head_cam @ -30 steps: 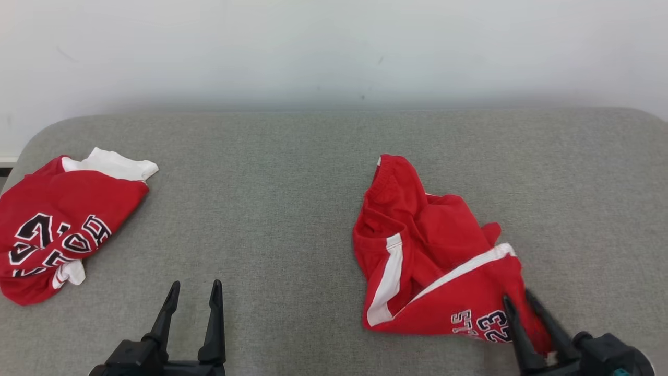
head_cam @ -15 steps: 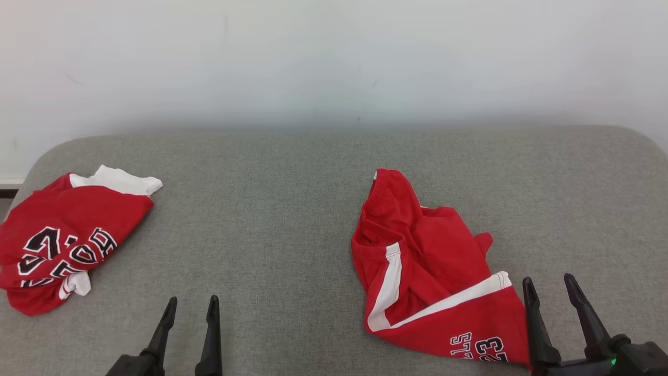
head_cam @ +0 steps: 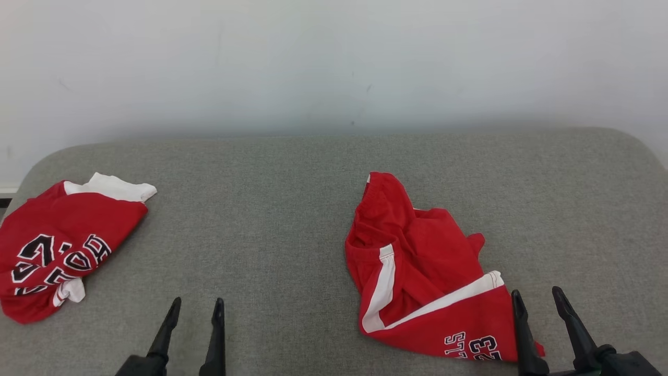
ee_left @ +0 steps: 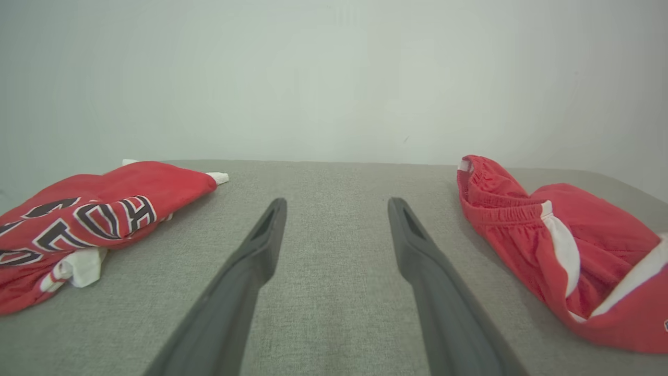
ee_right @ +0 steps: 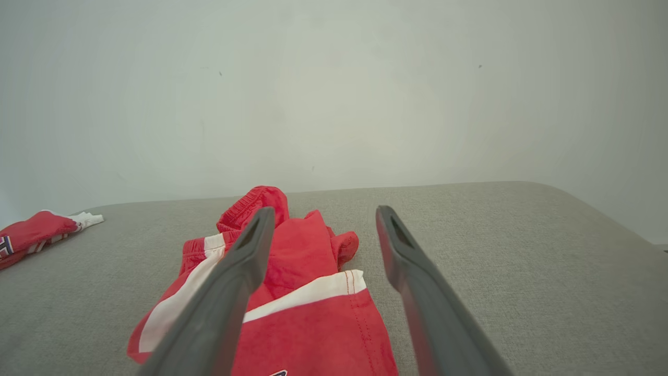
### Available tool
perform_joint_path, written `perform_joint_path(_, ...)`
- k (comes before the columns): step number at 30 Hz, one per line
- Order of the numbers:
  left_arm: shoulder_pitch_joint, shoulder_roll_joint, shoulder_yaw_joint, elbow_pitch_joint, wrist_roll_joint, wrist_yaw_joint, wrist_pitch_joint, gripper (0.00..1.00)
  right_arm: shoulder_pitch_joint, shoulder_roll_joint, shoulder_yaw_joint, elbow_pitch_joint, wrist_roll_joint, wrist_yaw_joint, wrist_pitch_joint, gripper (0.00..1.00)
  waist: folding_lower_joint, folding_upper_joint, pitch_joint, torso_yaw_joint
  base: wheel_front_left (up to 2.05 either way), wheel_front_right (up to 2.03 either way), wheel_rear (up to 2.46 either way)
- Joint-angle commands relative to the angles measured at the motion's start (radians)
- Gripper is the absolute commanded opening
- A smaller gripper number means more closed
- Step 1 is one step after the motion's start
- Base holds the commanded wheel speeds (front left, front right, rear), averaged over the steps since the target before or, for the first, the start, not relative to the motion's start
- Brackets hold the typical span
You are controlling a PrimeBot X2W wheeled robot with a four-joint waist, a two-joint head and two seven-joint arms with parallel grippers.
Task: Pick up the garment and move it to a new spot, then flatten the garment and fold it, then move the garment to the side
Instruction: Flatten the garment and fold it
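- The garment, red shorts with white side stripes and a printed "23", lies crumpled on the grey padded bench, right of centre and near the robot's edge.
- It looks like thin jersey cloth: light, limp and not fragile. It will probably sag and bunch when lifted from one point, and it should drag over the bench fabric more than it slides.
- Best holds, in my judgement: the gathered elastic waistband, which is thicker and keeps its line, or the two corners of the leg hem. A pinch in the loose middle folds would likely catch several layers.
- The long axis runs diagonally. The waistband is at the far end, pointing toward the wall, and the printed hem is at the near right. The left wrist view shows the waistband ridge standing up off the bench.
- The right gripper has its jaws spread wide and holds nothing. Its left finger sits at the near hem corner, and I cannot tell whether it touches the cloth. Its wrist view looks along the shorts.
- The left gripper is also wide and empty, over bare bench and well apart from the garment.
- A second red garment lies bunched at the far left.
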Motion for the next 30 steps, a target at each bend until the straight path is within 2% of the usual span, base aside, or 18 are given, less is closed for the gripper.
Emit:
perform_joint_path(1,-0.042,0.018,-0.025,0.005,0.004,-0.001,-0.003,1.0,-0.016,0.0,0.009,0.007,-0.001,-0.002,-0.001,1.0,0.0,0.0,0.006,-0.015,0.0,0.0,0.0)
perform_joint_path(6,-0.167,0.059,-0.156,0.054,-0.03,-0.001,-0.003,1.0,-0.037,-0.003,0.029,0.036,0.012,-0.002,-0.001,1.0,0.0,0.0,0.021,-0.06,0.0,0.0,0.0)
perform_joint_path(11,-0.358,0.103,-0.366,0.156,-0.094,-0.001,0.02,1.0,-0.058,-0.003,0.045,0.062,0.018,-0.002,-0.001,1.0,0.0,0.0,0.056,-0.118,0.0,0.0,0.0)
perform_joint_path(18,-0.592,0.158,-0.642,0.308,-0.229,0.0,0.123,1.0,-0.105,-0.002,0.057,0.103,0.032,-0.002,-0.001,1.0,0.0,0.0,0.118,-0.209,0.0,0.0,0.0)
perform_joint_path(25,-0.723,0.224,-0.817,0.43,-0.384,0.0,0.216,1.0,-0.139,0.008,0.051,0.117,0.044,-0.002,-0.001,1.0,0.0,0.0,0.159,-0.287,0.0,0.0,0.0)
perform_joint_path(30,-0.772,0.266,-0.933,0.476,-0.459,0.0,0.25,1.0,-0.14,0.015,0.048,0.12,0.047,-0.002,-0.001,1.0,0.0,0.0,0.169,-0.311,0.0,0.0,0.0)
